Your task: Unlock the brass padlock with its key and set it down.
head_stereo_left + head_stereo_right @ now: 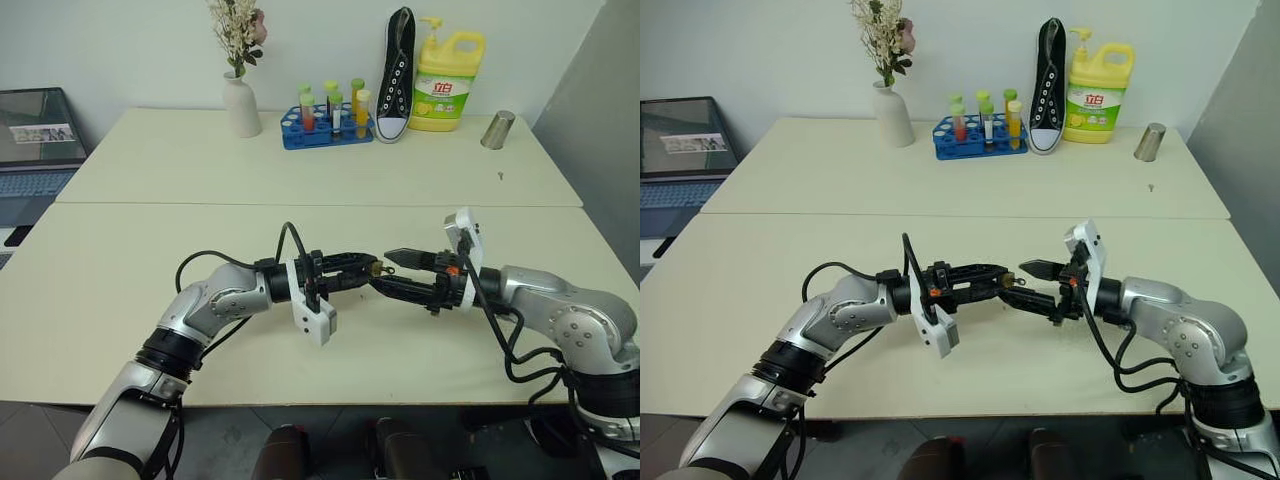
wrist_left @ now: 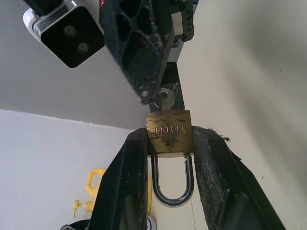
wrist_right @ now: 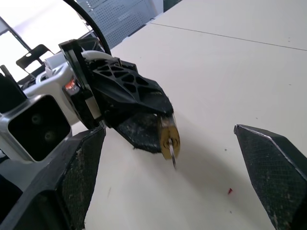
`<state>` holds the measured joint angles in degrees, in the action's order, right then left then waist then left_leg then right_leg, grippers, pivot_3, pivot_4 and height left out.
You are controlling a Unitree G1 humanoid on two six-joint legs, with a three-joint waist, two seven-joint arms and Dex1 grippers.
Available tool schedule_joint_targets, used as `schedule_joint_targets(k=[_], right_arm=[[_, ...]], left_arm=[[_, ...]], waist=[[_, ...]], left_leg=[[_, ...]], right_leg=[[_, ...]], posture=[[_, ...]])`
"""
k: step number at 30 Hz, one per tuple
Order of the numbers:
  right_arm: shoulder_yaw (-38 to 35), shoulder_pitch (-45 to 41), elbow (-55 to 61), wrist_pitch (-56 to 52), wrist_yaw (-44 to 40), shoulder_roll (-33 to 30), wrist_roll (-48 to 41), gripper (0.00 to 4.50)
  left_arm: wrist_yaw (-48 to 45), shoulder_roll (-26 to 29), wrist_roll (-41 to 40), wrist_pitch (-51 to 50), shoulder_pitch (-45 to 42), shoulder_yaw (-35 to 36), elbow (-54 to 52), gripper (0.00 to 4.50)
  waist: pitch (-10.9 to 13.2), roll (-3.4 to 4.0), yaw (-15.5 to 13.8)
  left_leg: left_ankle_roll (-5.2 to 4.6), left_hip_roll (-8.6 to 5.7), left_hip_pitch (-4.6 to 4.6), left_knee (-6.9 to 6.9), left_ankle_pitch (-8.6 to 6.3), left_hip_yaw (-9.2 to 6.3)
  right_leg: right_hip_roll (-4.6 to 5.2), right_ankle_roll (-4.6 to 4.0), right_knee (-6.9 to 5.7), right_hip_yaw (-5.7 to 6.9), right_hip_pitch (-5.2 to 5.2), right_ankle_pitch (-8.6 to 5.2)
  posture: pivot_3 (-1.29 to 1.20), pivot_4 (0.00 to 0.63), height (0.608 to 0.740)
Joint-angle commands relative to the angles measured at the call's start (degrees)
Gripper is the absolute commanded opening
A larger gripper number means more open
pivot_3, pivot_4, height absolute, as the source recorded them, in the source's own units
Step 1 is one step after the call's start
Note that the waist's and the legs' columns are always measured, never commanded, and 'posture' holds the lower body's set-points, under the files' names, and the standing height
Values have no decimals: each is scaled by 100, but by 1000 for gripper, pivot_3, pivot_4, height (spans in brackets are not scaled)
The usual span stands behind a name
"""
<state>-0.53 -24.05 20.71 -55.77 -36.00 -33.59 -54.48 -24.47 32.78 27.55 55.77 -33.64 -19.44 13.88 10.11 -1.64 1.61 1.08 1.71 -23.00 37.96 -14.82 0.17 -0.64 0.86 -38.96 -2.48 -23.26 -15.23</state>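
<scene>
- a pale cream desk [image 1: 150, 290] fills the room's foreground, with a second one butted behind it against a white wall
- at the back stand a white vase of flowers [image 1: 240, 100], a blue rack of tubes [image 1: 325, 125], a black sneaker [image 1: 398, 75] propped upright, a yellow detergent bottle [image 1: 447, 85] and a metal cup [image 1: 497, 130]; a laptop [image 1: 35, 150] sits off to the left
- the left hand [image 1: 372, 268] hangs above the near desk, pointing toward the right hand, its two fingers clamped on the brass padlock [image 2: 169, 133]
- the padlock's shackle [image 2: 172, 184] runs back between those fingers, looking closed
- the key [image 2: 165, 98] sticks out of the padlock's body, toward the right hand
- the right hand [image 1: 385, 268] faces it with its fingers spread wide, gripping nothing, one fingertip just beside the key
</scene>
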Motion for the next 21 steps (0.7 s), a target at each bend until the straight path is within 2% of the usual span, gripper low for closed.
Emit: schedule_joint_targets(k=[1, 6, 12, 18, 21], right_arm=[[-30, -140, 12, -23, -40, 44, 5, 4500], [26, -174, -9, -55, -97, 87, 63, 4500], [8, -225, -32, -84, -114, 172, 56, 2484], [7, -256, -44, -127, -159, 173, 50, 208], [12, -259, -28, -157, -192, 167, 37, 150]], left_arm=[[44, -6, -141, 73, -89, 29, -56, 960], [49, -11, -128, 69, -96, 29, -56, 960], [52, -7, -130, 94, -88, 22, -54, 960], [39, 2, -143, 119, -86, 9, -38, 960], [41, 5, -152, 129, -91, 11, -16, 960]], waist=[[0, 0, 0], [0, 0, 0], [0, 0, 0], [0, 0, 0], [0, 0, 0]], left_leg=[[0, -1, 0, 0, 0, 1], [0, -1, 0, 0, 0, 1], [0, 0, 0, 0, 0, 0], [0, -1, 0, 0, 0, 1], [0, 0, 0, 0, 0, 0]], right_leg=[[0, 0, 0, -1, 0, 0], [1, 0, 0, 0, 0, 0], [1, 0, 0, 0, 0, 0], [1, 0, 0, 0, 0, 0], [1, -1, 0, 0, 0, 0]], posture=[[0, 150, 740], [0, 150, 740], [0, 150, 740], [0, 150, 740], [0, 150, 740]])
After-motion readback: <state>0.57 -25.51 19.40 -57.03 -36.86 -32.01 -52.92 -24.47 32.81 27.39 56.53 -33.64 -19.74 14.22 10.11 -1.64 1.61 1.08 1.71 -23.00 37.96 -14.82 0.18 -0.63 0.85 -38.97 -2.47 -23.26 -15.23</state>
